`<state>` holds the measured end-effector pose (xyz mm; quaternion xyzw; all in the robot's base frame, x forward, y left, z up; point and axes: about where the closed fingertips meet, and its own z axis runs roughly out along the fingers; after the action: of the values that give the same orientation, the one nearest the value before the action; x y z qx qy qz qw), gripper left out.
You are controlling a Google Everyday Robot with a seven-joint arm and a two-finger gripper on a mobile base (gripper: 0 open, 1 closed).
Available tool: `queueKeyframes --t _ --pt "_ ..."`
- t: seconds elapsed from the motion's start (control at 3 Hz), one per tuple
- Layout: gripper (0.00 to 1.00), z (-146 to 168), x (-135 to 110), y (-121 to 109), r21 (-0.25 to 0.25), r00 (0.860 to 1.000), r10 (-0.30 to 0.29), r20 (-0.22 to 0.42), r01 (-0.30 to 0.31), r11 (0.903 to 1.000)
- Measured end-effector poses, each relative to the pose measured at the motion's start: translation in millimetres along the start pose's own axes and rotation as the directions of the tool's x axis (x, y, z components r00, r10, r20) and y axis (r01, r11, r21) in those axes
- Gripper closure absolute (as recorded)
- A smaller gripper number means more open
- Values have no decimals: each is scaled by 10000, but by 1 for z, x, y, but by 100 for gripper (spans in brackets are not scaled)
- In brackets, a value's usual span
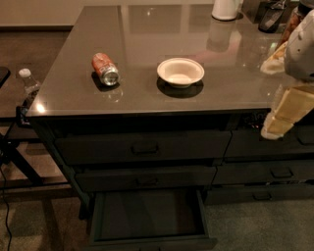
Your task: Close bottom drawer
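At the far left, off the counter's (147,34) edge, a clear water bottle (28,84) with a pale cap stood upright above a dark metal frame (13,156). On the glossy grey counter, toward its left side, an orange drink can (105,69) lay on its side with its silver end turned toward the near edge. Below it, in the wider stack, the top drawer (142,147) and the middle drawer (145,180) sat pushed in. The bottom drawer (147,215) was pulled well out toward the near side, its flat dark inside bare to view. Right of the can and well apart from it, a shallow white bowl (180,72) rested upright on the counter. Farther back and to the right stood a white container (225,9), its reflection showing in the surface. At the right edge the robot's pale arm (301,46) reached down, and its cream-coloured tool (274,128) hung above the counter's near right corner, well apart from the open drawer. The tool was spread wide.
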<state>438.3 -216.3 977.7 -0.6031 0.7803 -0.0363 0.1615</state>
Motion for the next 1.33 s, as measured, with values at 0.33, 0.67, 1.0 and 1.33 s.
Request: queueKeyframes --t 0.33,0.67,1.0,1.33 --pt "41 0 0 0 0 10000 0 0 0 10000" --pt "64 0 0 0 1 10000 0 0 0 10000" --pt "88 0 0 0 3 10000 -1 1 1 10000" --pt "100 0 0 -1 179 9998 -186 71 184 9997"
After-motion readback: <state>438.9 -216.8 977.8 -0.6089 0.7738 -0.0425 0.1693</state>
